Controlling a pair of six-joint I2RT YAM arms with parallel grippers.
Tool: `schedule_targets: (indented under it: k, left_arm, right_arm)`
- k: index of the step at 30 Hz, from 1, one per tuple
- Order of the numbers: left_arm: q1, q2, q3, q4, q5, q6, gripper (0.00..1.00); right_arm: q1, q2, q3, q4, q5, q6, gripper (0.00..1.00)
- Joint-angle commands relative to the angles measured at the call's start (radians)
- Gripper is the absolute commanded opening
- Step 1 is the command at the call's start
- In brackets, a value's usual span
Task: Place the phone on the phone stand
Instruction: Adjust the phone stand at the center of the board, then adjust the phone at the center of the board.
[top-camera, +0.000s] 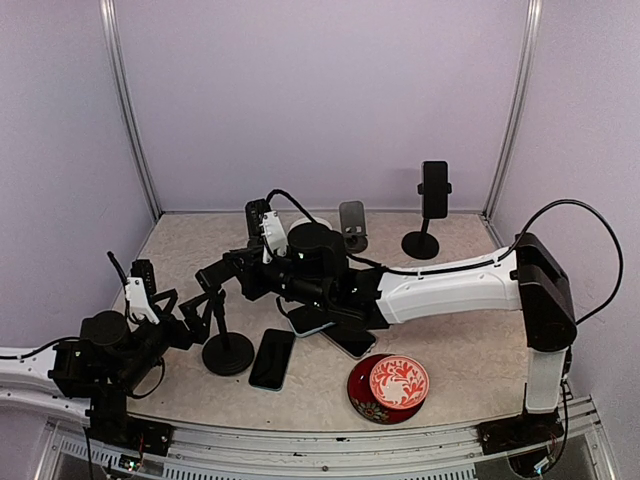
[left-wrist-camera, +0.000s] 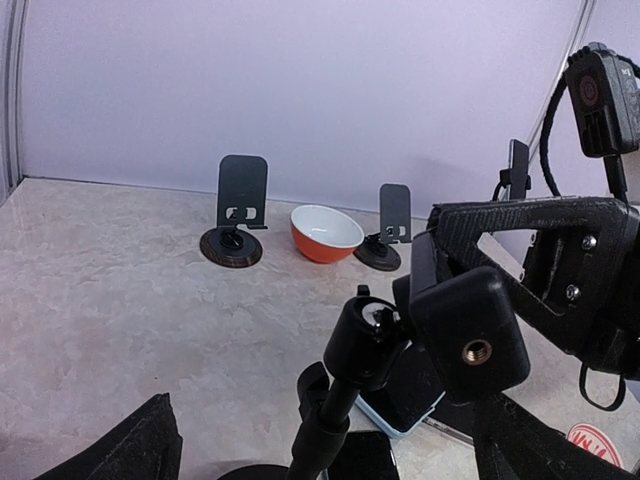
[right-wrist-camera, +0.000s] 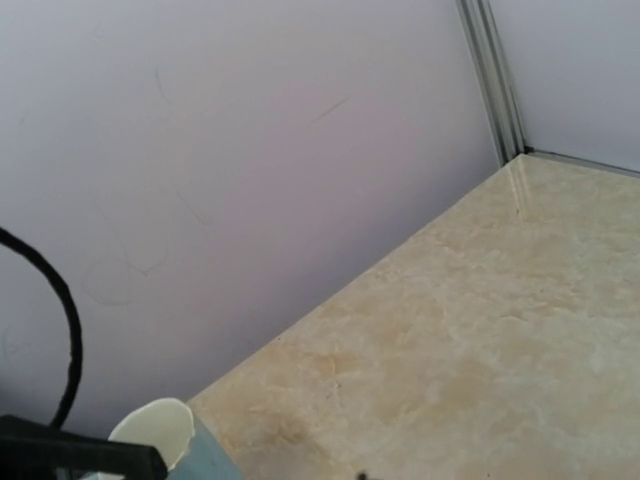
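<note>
The black phone stand has a round base (top-camera: 228, 356), a thin pole (left-wrist-camera: 335, 410) and a square clamp head (left-wrist-camera: 470, 338). My left gripper (top-camera: 198, 318) is open, with its fingers (left-wrist-camera: 135, 450) wide on either side of the pole. My right gripper (top-camera: 222, 275) reaches across from the right, and its fingers (left-wrist-camera: 530, 235) look closed on the clamp head. A black phone (top-camera: 272, 358) lies flat just right of the base. A phone in a light blue case (left-wrist-camera: 412, 398) lies behind it. A third phone (top-camera: 350, 342) lies beside that one.
A red patterned bowl (top-camera: 390, 386) sits at the front right. An orange bowl (left-wrist-camera: 325, 232) and two empty tablet-style stands (left-wrist-camera: 240, 215) (left-wrist-camera: 390, 230) stand at the back. A further stand holding a phone (top-camera: 434, 190) is at the back right. The right wrist view shows mostly wall and table.
</note>
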Motion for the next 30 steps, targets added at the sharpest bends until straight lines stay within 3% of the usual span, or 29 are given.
schedule_targets:
  k: [1, 4, 13, 30]
  left_arm:
    - [0.005, -0.05, -0.013, 0.009, -0.027, -0.008, 0.99]
    - [0.004, -0.057, -0.019, 0.01, -0.027, -0.012, 0.99]
    - [0.005, -0.065, -0.031, 0.014, -0.03, -0.012, 0.99]
    - [0.005, -0.06, -0.052, 0.039, -0.013, -0.009, 0.99]
  right_arm:
    - [-0.017, 0.003, 0.054, 0.079, -0.028, 0.032, 0.13]
    - [-0.022, 0.005, 0.052, 0.077, -0.041, 0.043, 0.2]
    - [-0.026, -0.031, 0.034, 0.068, -0.029, 0.023, 0.53]
    - [-0.033, -0.041, 0.011, 0.061, -0.022, 0.027, 0.75]
